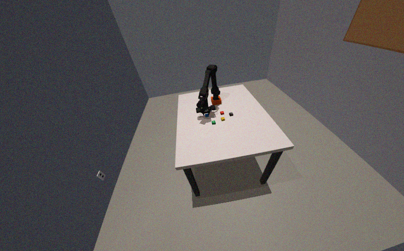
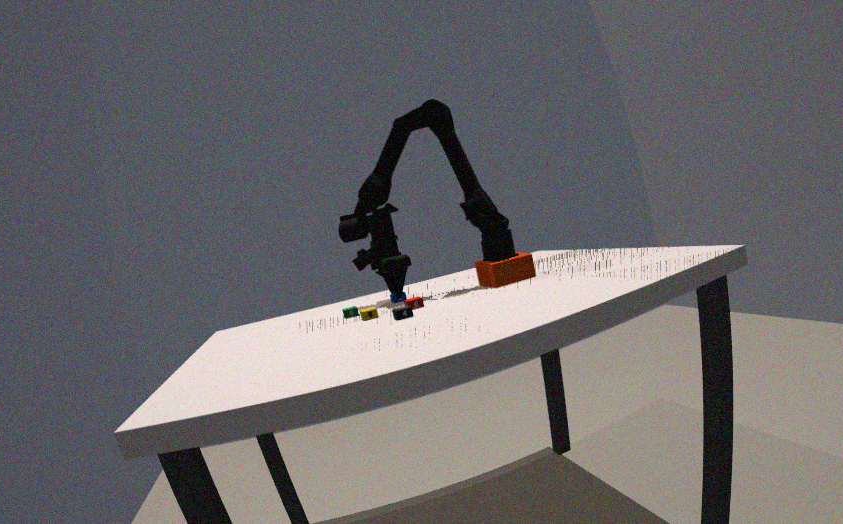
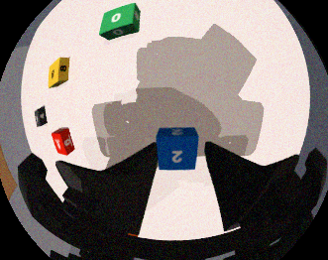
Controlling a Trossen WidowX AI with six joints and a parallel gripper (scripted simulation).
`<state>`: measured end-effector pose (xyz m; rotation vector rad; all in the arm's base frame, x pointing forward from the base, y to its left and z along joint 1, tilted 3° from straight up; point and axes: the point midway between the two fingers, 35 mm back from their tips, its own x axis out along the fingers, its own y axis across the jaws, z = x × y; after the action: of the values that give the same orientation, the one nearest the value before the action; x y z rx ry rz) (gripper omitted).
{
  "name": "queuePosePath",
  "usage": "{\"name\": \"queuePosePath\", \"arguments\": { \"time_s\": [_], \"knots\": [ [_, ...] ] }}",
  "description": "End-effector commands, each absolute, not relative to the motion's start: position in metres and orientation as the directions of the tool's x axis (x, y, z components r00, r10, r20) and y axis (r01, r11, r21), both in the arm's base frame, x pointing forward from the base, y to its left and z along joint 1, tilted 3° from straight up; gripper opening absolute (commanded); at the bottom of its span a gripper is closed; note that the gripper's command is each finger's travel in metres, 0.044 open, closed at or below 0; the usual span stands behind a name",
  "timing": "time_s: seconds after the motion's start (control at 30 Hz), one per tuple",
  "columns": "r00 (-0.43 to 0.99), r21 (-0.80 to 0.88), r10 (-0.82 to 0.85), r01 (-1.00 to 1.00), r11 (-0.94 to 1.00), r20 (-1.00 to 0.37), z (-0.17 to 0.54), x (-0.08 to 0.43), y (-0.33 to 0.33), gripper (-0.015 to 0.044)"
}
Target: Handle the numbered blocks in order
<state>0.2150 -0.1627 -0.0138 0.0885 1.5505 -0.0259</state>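
Note:
My gripper (image 1: 207, 113) (image 2: 397, 294) (image 3: 182, 146) points down at the blue block (image 1: 206, 115) (image 2: 399, 300) (image 3: 177, 158), which shows a 2. The fingers stand part open on either side of it. In the wrist view the left finger is close against it and a narrow gap shows at the right finger. The block appears to be on the table. The green block (image 1: 213, 122) (image 2: 350, 312) (image 3: 119, 21) shows 0. The yellow block (image 1: 223, 119) (image 2: 369, 313) (image 3: 58, 72) shows 8. The black block (image 1: 231, 114) (image 2: 403, 313) (image 3: 41, 116) seems to show 4. The red block's (image 1: 222, 112) (image 2: 414, 302) (image 3: 63, 141) digit is unclear.
The white table (image 1: 234, 140) (image 2: 268, 364) carries the arm on its orange base (image 1: 216, 100) (image 2: 506, 270). The red block is the blue block's nearest neighbour, off to the left in the wrist view. The arm's shadow lies around the blue block.

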Motion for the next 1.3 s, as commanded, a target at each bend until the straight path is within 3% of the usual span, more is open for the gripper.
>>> {"name": "queuePosePath", "arguments": {
  "time_s": [0.0,1.27],
  "knots": [
    [0.02,0.041,0.04,0.075,0.996,-0.999,-0.015,0.215,-0.163,0.012],
    [0.02,0.041,0.039,0.075,0.996,-0.999,0.0,0.215,-0.163,0.012]
  ]
}}
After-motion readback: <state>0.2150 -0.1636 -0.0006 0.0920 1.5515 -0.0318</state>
